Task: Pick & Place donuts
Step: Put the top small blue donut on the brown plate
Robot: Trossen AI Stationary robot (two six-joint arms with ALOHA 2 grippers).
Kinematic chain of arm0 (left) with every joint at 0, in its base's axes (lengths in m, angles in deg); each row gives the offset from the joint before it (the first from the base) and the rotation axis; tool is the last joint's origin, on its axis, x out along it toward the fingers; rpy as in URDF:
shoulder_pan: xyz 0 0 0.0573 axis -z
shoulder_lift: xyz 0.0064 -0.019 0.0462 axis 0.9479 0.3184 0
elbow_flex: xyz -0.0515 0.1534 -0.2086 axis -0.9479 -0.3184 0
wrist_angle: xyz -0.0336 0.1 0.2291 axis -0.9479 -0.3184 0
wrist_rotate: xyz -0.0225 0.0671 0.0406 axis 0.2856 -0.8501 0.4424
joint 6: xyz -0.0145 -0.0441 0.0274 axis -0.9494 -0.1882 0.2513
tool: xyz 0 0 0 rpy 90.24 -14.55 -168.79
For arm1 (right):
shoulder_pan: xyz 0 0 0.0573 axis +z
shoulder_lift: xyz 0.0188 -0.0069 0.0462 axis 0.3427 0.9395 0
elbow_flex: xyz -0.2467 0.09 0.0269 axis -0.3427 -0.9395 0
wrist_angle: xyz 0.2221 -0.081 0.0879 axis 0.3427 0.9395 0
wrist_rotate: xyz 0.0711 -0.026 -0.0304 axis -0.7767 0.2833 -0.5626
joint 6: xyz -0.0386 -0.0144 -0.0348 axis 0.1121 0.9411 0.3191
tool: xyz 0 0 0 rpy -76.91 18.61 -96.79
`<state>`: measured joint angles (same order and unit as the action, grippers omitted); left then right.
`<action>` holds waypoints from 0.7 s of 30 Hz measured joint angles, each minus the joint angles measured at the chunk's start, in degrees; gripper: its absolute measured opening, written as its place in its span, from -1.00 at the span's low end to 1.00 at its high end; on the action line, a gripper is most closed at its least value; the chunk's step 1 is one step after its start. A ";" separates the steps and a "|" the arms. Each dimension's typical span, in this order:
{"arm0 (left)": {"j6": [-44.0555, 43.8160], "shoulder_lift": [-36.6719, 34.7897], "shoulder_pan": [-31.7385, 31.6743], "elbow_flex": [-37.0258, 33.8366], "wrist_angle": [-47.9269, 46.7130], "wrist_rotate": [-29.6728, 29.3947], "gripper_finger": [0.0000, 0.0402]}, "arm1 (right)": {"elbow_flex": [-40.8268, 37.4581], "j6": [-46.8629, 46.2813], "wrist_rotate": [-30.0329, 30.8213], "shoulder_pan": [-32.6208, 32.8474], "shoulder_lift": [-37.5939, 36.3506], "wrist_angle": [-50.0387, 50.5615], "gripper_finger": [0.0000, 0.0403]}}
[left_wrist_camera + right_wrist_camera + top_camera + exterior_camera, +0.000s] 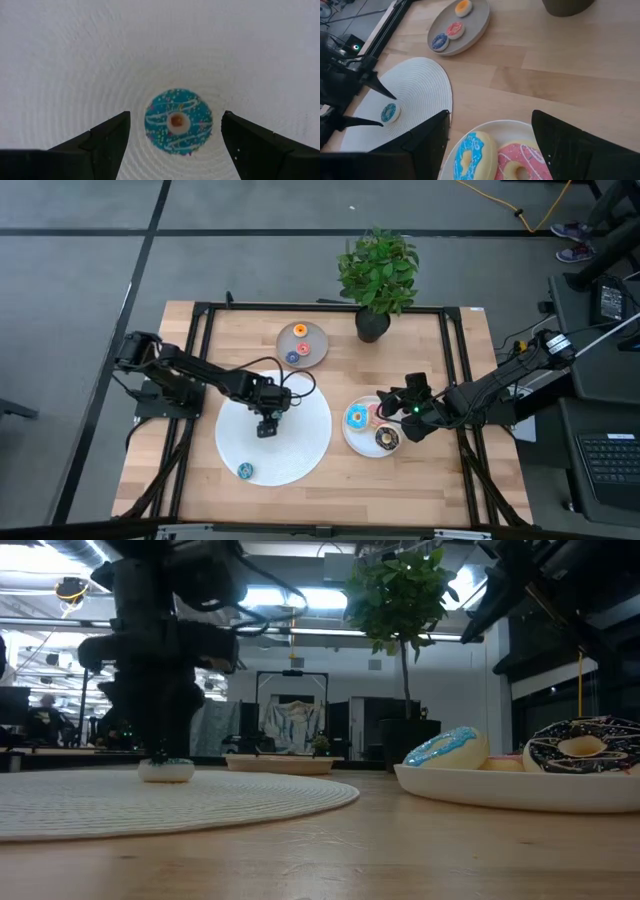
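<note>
The left gripper is hanging over the large round white woven disc, its two dark fingers spread wide. The tiny teal-iced toy donut with white stripes and sprinkles is lying flat on the disc in the gap between those fingers, touching neither. In the low view it is sitting on the disc directly under the dark gripper.

The right gripper is hovering with its fingers spread apart over the flat round white plate on the wooden bench. Below and between those fingers are lying the larger blue-iced donut and the pink-iced donut, side by side and touching; the chocolate-brown donut is resting just beside them on the same plate.

Well beyond both sets of fingers, the round grey plate is carrying the tiny orange donut, red-pink donut and dark blue donut.
</note>
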<state>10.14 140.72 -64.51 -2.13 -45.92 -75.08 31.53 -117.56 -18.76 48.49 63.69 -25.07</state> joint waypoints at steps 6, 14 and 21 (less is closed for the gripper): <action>-0.01 3.01 0.17 0.00 -0.23 1.05 0.49 | 0.00 0.02 -0.02 0.00 0.00 -0.27 0.40; -0.13 4.63 0.07 0.26 0.45 1.78 0.49 | 0.00 0.21 -0.07 0.00 0.00 -0.29 0.40; -0.62 2.78 0.07 -0.07 1.28 2.87 0.49 | 0.00 0.21 -0.11 0.00 0.00 -0.27 0.40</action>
<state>9.52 143.49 -64.45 -2.20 -44.65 -72.21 31.53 -117.35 -18.87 48.49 63.69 -25.34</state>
